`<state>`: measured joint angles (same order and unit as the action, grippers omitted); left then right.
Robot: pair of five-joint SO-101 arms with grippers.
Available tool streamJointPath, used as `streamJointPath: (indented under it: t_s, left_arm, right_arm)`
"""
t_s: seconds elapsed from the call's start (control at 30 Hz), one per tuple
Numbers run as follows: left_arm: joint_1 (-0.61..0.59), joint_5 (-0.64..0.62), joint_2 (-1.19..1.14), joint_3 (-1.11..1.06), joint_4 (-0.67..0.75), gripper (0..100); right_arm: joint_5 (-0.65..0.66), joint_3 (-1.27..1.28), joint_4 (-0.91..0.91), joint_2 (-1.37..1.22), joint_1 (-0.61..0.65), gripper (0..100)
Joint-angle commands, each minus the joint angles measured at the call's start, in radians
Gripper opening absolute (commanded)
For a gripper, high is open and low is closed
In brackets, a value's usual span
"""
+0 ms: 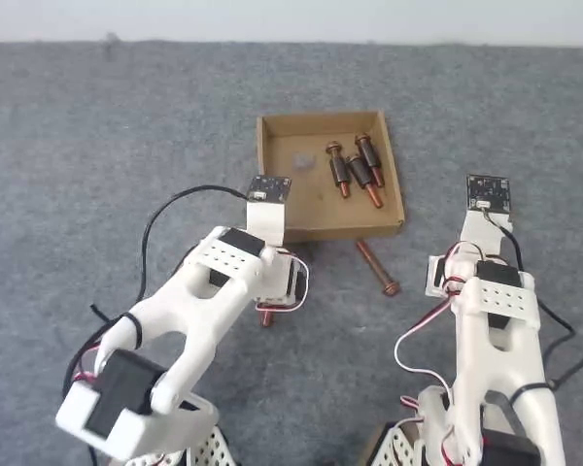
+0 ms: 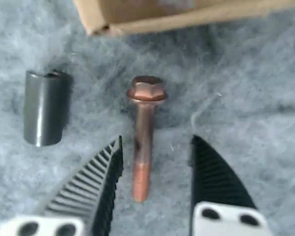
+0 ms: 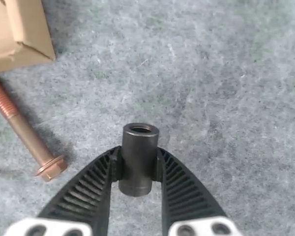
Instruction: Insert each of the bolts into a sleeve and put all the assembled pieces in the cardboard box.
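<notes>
Right hand (image 3: pixel 137 155) grips sleeve (image 3: pixel 139 145); left hand (image 2: pixel 156 141) straddles bolt (image 2: pixel 143 125) (untouched).

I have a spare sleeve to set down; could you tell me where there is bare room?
Bare mat lies wide left of the cardboard box. The box's left half looks free; three assembled pieces fill its right half. Crowded: in front of the box, with a loose bolt, the left end effector and the right end effector.
</notes>
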<state>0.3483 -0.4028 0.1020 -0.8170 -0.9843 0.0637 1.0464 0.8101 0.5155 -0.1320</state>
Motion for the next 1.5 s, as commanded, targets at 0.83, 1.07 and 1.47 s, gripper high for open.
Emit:
streamJointPath:
  t_s: [0.83,1.07,1.47]
  left_arm:
    - [-0.003,-0.094,-0.018,0.015,0.104,10]
    - [-0.005,-0.094,-0.190,0.168,-0.008,10]
    - [-0.005,-0.089,-0.221,0.236,-0.032,10]
  right_arm:
    - [0.015,-0.006,-0.012,0.047,0.007,0.7]
    - [0.015,-0.006,-0.010,0.047,0.007,0.7]
    - [0.015,-0.006,-0.008,0.047,0.007,0.7]
